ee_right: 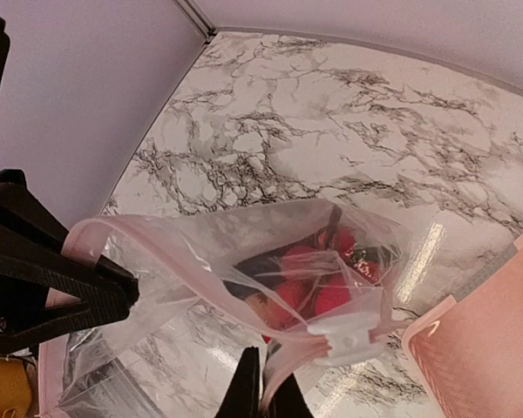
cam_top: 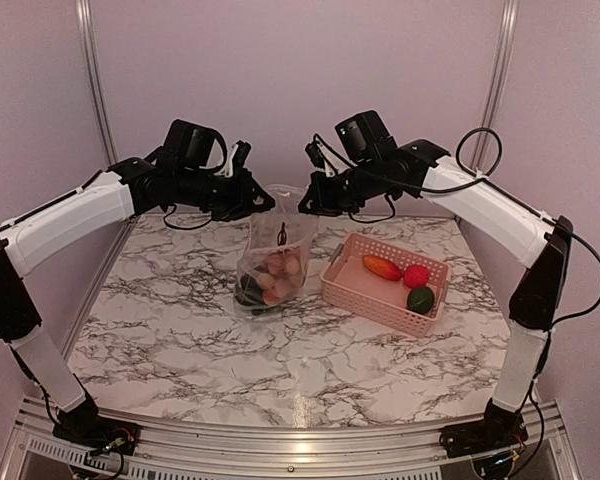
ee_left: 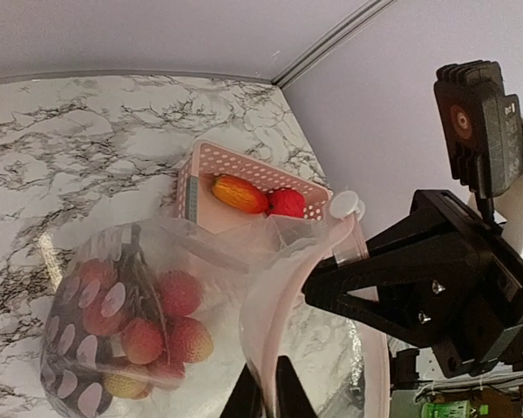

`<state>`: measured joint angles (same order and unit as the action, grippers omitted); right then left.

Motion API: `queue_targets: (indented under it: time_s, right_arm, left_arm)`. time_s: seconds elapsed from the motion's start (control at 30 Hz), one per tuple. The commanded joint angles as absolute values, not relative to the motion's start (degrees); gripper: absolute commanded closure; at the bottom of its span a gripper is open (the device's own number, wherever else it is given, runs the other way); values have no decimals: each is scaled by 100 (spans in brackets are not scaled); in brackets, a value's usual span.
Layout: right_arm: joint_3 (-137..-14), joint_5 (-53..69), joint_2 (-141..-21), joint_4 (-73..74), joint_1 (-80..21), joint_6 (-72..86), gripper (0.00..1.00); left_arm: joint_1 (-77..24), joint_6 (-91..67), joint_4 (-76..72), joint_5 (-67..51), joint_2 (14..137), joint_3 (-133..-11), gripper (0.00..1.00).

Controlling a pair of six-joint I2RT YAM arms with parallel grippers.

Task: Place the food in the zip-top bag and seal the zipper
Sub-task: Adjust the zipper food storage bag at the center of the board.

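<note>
Both hands grip the bag [cam_top: 277, 262] by its mouth. The left hand [cam_top: 263, 203] is clenched on one side of the rim and the right hand [cam_top: 306, 203] on the other. They hold it upright with its bottom resting on the table [cam_top: 180, 340], near the middle and toward the far edge.

The mouth gapes open. The pinkish zipper [ee_left: 248, 300] curves apart between the two grips, and its white slider [ee_right: 347, 336] sits at the end by the right hand.

Inside the bag lie several red-pink berries [ee_left: 170, 292] and a dark piece [cam_top: 250, 291]. The pink basket [cam_top: 375, 308] stands just right of the bag, toward the right edge. It holds an orange mango piece [cam_top: 382, 267], a red berry [cam_top: 415, 276] and a round green piece [cam_top: 420, 299].

So loading looks only partly done, and sealing has not begun.

The next move probably calls for the left hand to shift its grip while those three pieces stay in the basket. Meanwhile the right hand alone would have to keep the mouth up. The thin plastic is likely to sag once one side is freed. After that the slider must be drawn along the full strip.
</note>
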<state>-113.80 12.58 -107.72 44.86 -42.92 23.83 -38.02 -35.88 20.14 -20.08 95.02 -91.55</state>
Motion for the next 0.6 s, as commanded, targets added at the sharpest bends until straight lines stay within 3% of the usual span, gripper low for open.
queue_targets:
  time_s: [0.0,0.4,0.57]
  right_arm:
    - [-11685,1018,-10733,4595,-4333,2573,100]
    - [-11766,1037,-10758,4394,-4330,2712,100]
    - [-11882,1229,-10815,4229,-4315,2781,100]
  left_arm:
    - [-4040,-2938,3341,-1126,9737,-9875,82]
    - [-4556,-2736,5852,1134,10441,-11654,87]
    - [-4683,-2608,6158,1775,10556,-12138,100]
